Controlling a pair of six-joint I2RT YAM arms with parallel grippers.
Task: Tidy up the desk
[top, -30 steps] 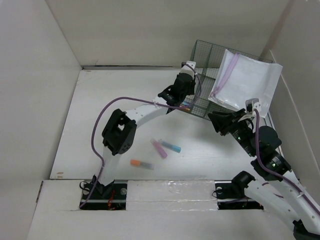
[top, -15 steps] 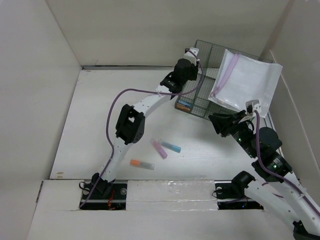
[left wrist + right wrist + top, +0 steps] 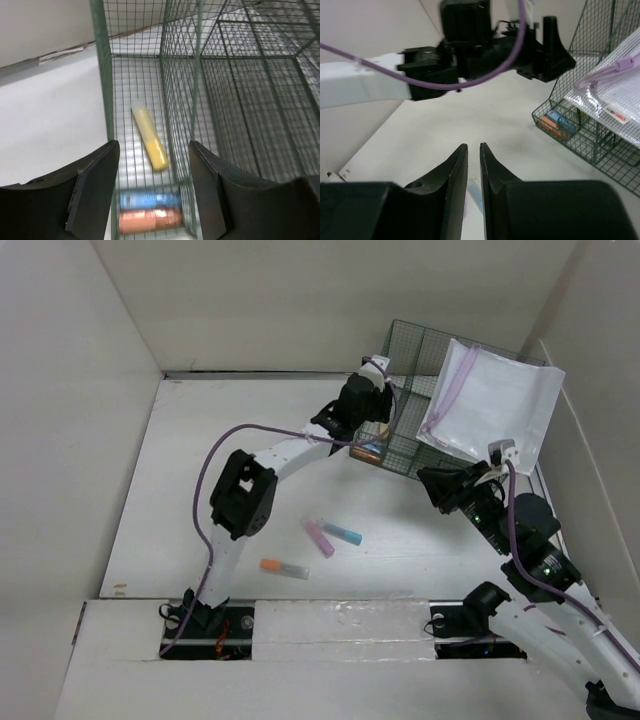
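1. Left gripper hangs over the wire basket, which stands at 1 o'clock on the desk. Its fingers are spread wide and hold nothing. It is probably placed here because the basket's narrow left compartment is directly below, with a yellow marker, a blue marker and an orange marker lying in it.
2. Right gripper hovers at about 3 o'clock, empty, with its fingers pressed almost together and only a sliver between them. It seems to be parked there to keep out of the left arm's way.
3. A clear zip pouch lies tilted across the basket's right part; I cannot tell whether it sits inside or on the rim.
4. Loose on the desk toward 6 o'clock are a pink pen and a light-blue pen just beside each other. An orange pen lies apart, nearer the arm bases — presumably what is left to tidy.
5. The desk lies flat and face up, walled by white panels, and fills the middle of the overhead view. Its long axis appears to run 9 to 3 o'clock.
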